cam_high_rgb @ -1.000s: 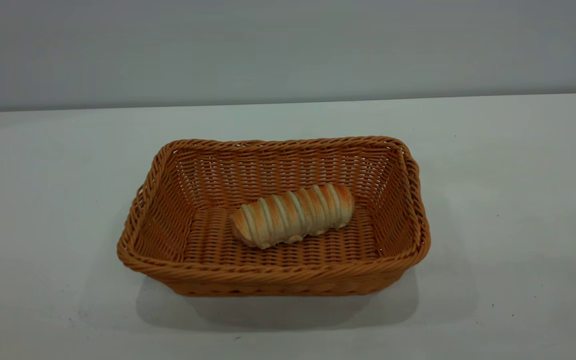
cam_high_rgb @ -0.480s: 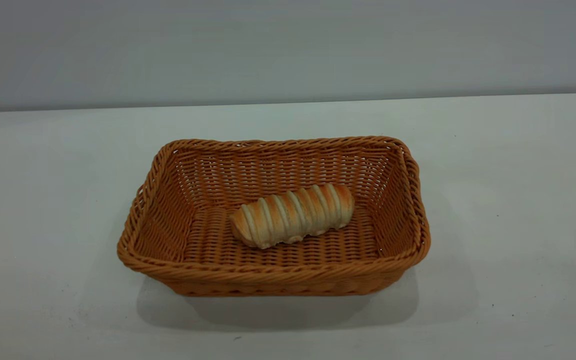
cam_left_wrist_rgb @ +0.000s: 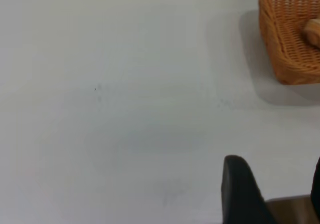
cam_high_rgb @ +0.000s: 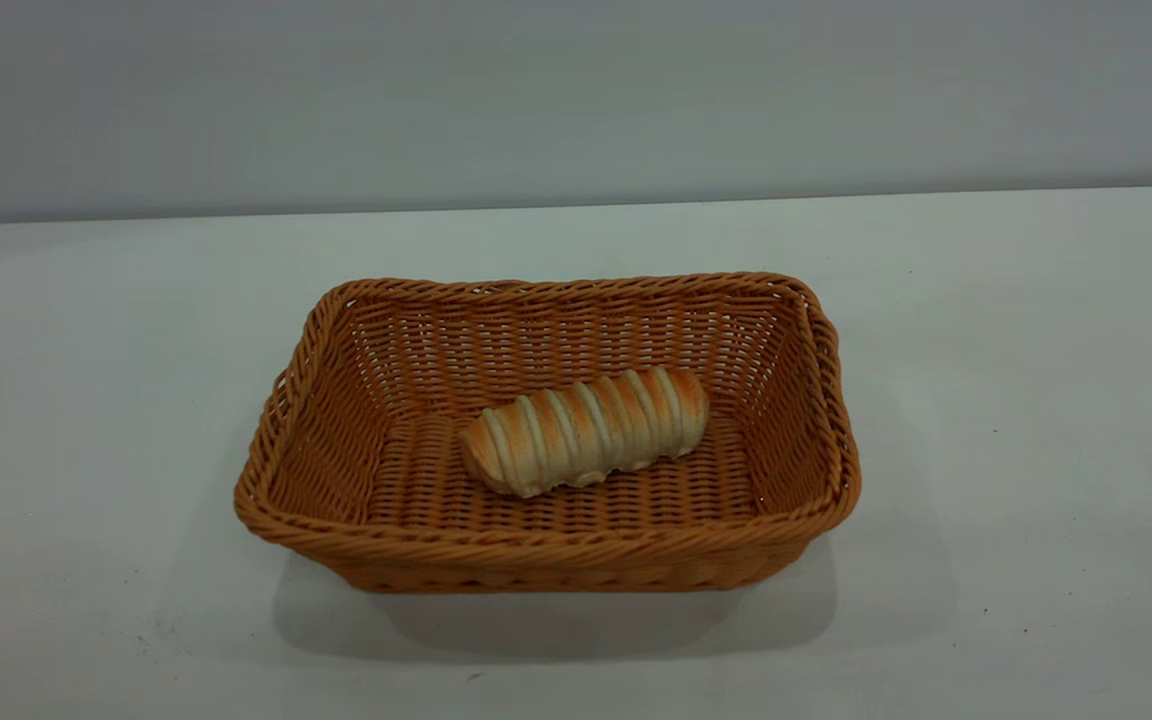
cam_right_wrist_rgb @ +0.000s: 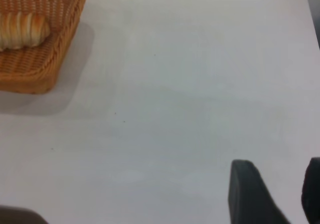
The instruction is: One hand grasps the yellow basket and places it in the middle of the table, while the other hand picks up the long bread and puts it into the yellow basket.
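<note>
The long bread (cam_high_rgb: 586, 430) lies on the floor of the yellow basket (cam_high_rgb: 546, 545), which stands mid-table (cam_high_rgb: 1036, 400), well apart from both grippers. The left gripper (cam_left_wrist_rgb: 272, 194) hangs above bare tabletop with the basket off beyond its fingertips; its jaws are parted and grip nothing. The right gripper (cam_right_wrist_rgb: 275, 191) hangs likewise over bare table on the basket's other side, jaws apart and empty.

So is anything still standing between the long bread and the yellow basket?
Nothing visible does. The long bread already lies on the floor of the yellow basket, mid-table. Both grippers, left and right, are apart from it over bare tabletop.
</note>
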Tool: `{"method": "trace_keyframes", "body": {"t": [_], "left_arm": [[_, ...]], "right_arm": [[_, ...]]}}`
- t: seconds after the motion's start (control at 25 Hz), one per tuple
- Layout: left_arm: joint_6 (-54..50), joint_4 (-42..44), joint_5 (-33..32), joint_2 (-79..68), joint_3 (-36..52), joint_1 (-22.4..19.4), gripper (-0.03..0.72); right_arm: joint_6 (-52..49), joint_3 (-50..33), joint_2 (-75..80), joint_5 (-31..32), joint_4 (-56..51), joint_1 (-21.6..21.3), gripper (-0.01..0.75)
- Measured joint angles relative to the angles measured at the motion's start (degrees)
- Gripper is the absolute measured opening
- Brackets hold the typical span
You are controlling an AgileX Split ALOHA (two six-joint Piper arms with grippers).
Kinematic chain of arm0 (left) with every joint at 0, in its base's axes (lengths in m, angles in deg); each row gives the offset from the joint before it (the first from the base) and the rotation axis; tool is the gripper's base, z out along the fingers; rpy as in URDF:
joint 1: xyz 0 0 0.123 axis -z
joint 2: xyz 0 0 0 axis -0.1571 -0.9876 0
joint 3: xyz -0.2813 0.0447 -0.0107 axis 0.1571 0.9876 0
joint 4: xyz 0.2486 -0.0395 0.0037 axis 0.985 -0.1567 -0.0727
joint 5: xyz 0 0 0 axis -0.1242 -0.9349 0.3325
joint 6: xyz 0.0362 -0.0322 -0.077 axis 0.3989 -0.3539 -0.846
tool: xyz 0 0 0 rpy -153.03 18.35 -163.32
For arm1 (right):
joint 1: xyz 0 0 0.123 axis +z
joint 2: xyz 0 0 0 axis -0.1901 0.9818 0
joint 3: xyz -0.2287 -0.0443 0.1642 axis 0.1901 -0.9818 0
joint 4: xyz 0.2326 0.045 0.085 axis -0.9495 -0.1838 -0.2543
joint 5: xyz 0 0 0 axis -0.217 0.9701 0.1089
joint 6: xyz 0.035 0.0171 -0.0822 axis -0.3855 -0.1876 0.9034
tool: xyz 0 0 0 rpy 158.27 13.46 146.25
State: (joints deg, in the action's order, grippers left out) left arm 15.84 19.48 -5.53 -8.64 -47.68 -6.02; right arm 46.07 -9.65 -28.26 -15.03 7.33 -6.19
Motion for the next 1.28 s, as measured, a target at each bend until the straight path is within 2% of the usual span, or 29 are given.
{"method": "trace_keyframes", "body": {"t": [0.2,0.92,1.28], "left_arm": [[0.3,0.0,-0.1,0.0,0.5,-1.1,0.377],[0.3,0.0,-0.2,0.0,0.6,-1.1,0.260],[0.3,0.0,-0.2,0.0,0.6,-1.1,0.250]], "right_arm": [[0.0,0.0,0.0,0.0,0.0,0.0,0.302],[-0.1,0.0,0.0,0.0,0.0,0.0,0.302],[-0.1,0.0,0.0,0.0,0.0,0.0,0.302]]}}
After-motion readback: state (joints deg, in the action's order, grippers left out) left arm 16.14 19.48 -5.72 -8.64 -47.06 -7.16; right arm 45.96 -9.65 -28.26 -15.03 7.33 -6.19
